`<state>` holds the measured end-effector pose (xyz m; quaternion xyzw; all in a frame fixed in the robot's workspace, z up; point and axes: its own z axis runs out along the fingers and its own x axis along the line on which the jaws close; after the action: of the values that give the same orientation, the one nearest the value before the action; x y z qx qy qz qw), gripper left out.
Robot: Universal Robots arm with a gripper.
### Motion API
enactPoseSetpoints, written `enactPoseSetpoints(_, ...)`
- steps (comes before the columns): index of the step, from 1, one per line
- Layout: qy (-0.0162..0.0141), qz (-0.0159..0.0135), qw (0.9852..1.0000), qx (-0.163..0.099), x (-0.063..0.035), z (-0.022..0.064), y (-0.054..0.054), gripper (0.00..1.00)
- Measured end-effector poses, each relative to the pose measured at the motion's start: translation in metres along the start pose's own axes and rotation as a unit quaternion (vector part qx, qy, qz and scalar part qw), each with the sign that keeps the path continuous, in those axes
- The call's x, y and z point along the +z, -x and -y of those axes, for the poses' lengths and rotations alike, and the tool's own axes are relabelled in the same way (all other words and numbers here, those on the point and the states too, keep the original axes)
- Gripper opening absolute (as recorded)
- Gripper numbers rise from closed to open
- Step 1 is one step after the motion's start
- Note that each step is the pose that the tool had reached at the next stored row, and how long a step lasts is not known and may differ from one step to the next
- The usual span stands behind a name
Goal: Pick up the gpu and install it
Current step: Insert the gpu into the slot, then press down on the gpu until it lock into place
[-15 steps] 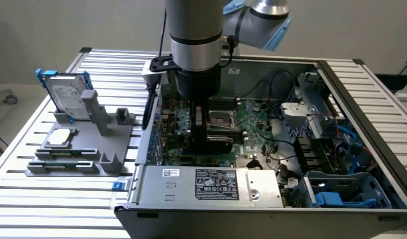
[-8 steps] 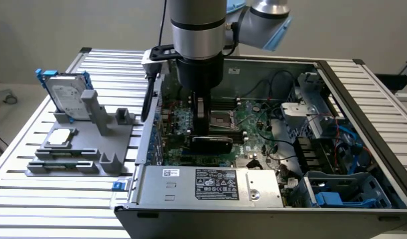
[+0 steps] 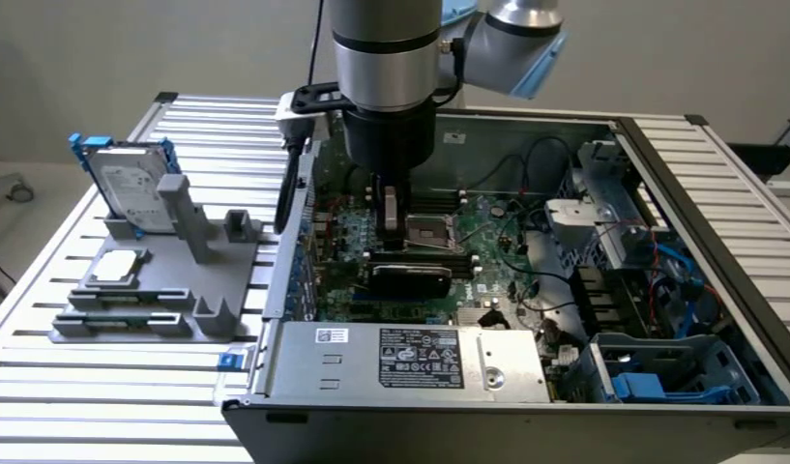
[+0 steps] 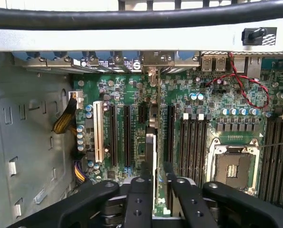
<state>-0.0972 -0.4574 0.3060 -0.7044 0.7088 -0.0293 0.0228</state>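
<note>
The gpu (image 3: 408, 278) stands on edge inside the open computer case (image 3: 704, 242), its black rounded cooler cover facing the camera, low over the green motherboard (image 3: 498, 227). My gripper (image 3: 392, 237) reaches straight down onto the card's upper edge. The wrist view looks along the thin gpu (image 4: 153, 137), which runs between the expansion slots toward the silver bracket at the case's rear wall. Both black fingers (image 4: 139, 190) are drawn in close on either side of that edge, so my gripper (image 4: 155, 173) is closing on the card.
The bare processor socket (image 4: 231, 168) and memory slots lie beside the card. A power supply (image 3: 408, 358) fills the case's front. On the exterior view's left, a grey fixture (image 3: 150, 309) holds a hard drive (image 3: 131, 188) and a processor chip (image 3: 117, 266). Red wires (image 4: 246, 88) cross the board.
</note>
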Motion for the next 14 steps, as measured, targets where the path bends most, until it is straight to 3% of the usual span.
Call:
enactPoseSetpoints(1,0.0,-0.0001,1.0,0.0,-0.0001,0.0,0.0,0.13)
enactPoseSetpoints(3,0.0,-0.0001,1.0,0.0,0.0,0.0,0.0,0.11)
enactPoseSetpoints(14,0.0,-0.0001,1.0,0.0,-0.0001,0.0,0.0,0.11)
